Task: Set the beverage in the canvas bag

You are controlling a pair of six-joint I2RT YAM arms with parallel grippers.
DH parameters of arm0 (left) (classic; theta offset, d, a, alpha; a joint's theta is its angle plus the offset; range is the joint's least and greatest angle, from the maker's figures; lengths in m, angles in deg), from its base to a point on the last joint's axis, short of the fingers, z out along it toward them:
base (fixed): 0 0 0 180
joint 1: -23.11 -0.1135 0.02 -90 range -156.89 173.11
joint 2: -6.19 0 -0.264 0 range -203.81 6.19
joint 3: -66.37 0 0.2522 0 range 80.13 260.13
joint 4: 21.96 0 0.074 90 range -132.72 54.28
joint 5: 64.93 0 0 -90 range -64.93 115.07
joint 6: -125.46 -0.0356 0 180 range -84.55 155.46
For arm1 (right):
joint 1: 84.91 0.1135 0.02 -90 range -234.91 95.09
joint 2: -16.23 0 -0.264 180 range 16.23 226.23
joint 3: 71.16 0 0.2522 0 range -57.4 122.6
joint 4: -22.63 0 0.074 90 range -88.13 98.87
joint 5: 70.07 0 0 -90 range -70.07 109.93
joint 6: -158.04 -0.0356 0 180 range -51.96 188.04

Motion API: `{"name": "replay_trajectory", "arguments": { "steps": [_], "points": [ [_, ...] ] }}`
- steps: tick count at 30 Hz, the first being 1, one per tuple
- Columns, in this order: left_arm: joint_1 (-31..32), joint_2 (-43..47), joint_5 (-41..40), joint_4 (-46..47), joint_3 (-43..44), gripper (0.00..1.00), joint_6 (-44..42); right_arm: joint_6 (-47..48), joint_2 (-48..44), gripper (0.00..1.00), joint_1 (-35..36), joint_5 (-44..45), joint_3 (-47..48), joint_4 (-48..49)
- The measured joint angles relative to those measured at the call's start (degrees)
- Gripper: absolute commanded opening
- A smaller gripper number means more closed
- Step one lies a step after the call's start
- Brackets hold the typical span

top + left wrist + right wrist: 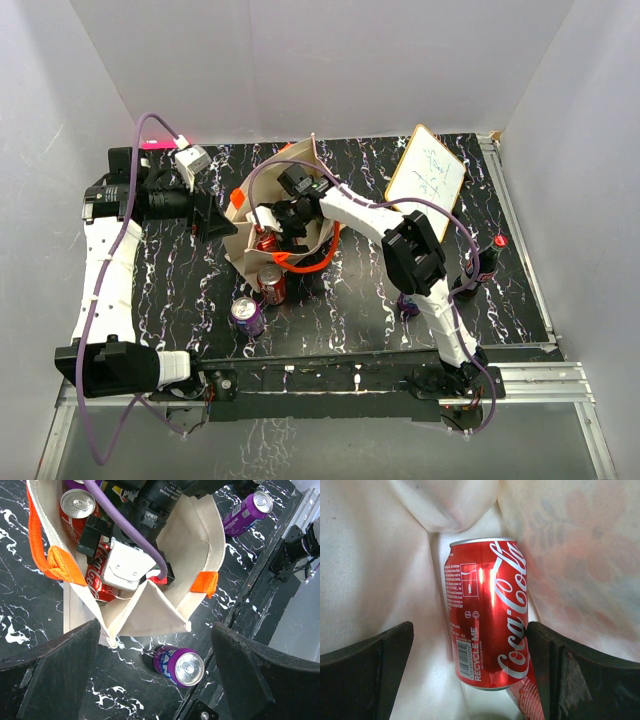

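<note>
The beige canvas bag (300,175) with orange handles (55,562) stands open at mid-table. My right gripper (275,228) reaches down inside it. In the right wrist view that gripper (470,630) is open around a red Coca-Cola can (487,610) lying on the bag's canvas floor; the right finger (555,670) is at the can's side and the left one stands apart. Another red can (77,502) shows inside the bag. My left gripper (218,218) is open at the bag's left side, above the bag's corner (150,615) and a purple Fanta can (180,666).
A red can (271,283) and the purple can (247,316) stand on the table near the bag's front. A second purple can (408,303) sits under the right arm. A dark bottle (487,262) stands at the right, and a white handwritten board (425,172) leans at the back.
</note>
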Motion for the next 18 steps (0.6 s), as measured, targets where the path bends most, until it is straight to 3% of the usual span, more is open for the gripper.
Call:
{"name": "replay_trajectory", "arguments": {
  "steps": [18],
  "points": [
    [0.00, -0.13, 0.20, 0.13, 0.00, 0.91, 0.04, 3.13, 1.70, 1.00, 0.76, 2.19, -2.14, 1.29]
  ]
}}
